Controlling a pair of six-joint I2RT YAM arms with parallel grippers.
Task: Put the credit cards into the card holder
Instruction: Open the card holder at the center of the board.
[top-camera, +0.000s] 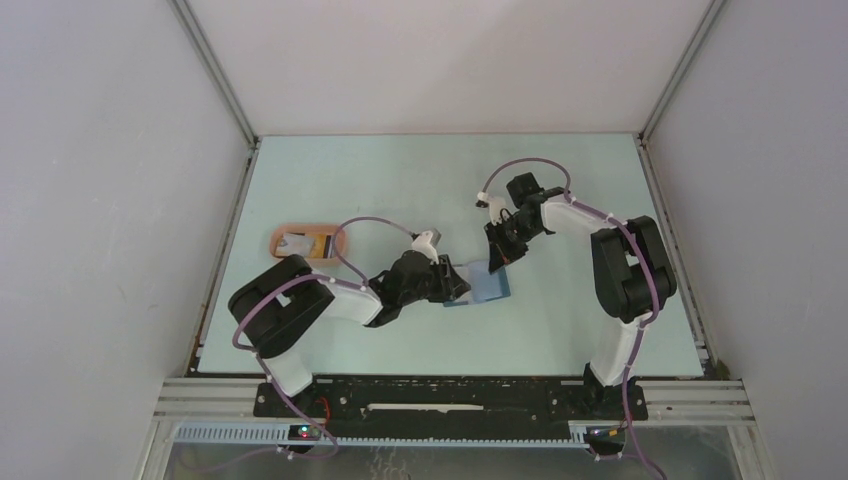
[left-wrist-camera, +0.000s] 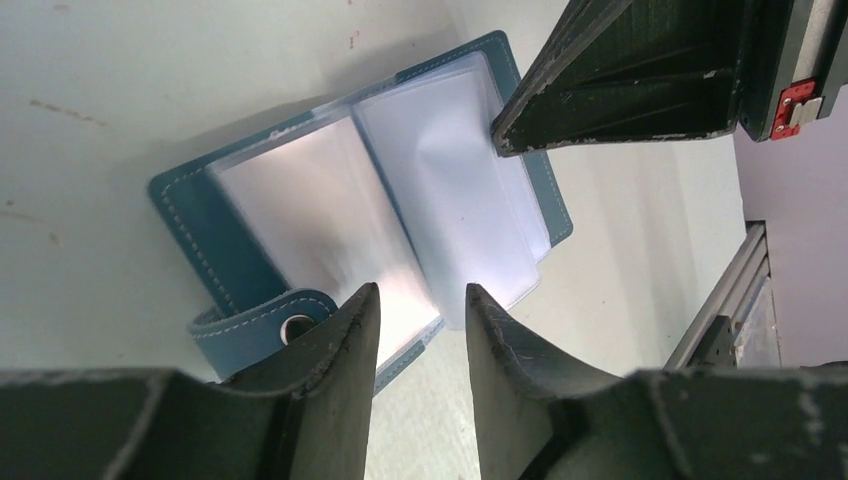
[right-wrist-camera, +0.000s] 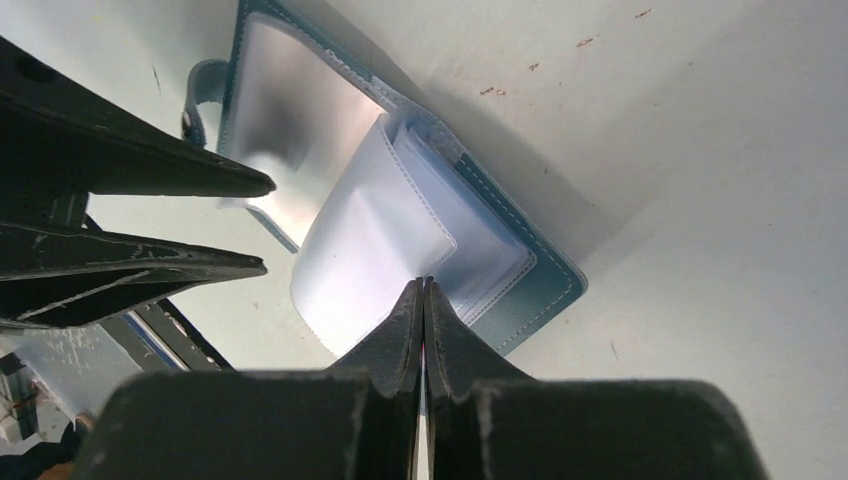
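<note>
At desk (top-camera: 400, 180) centre, card holder (top-camera: 485, 288) lies open | left jaws apart over its near edge | right jaws together at a clear sleeve (right-wrist-camera: 370, 230) (pinched? you cannot tell) | risk: your lift drags the unpinned holder | credit cards (top-camera: 300, 242) in tray (top-camera: 340, 240)

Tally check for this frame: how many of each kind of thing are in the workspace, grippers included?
Card holder: 1
Pink tray: 1
Cards in the tray: 2 that can be told apart, a whitish card and a yellow-orange card; more may be hidden
Grippers: 2, left gripper and right gripper
Total: 6
</note>
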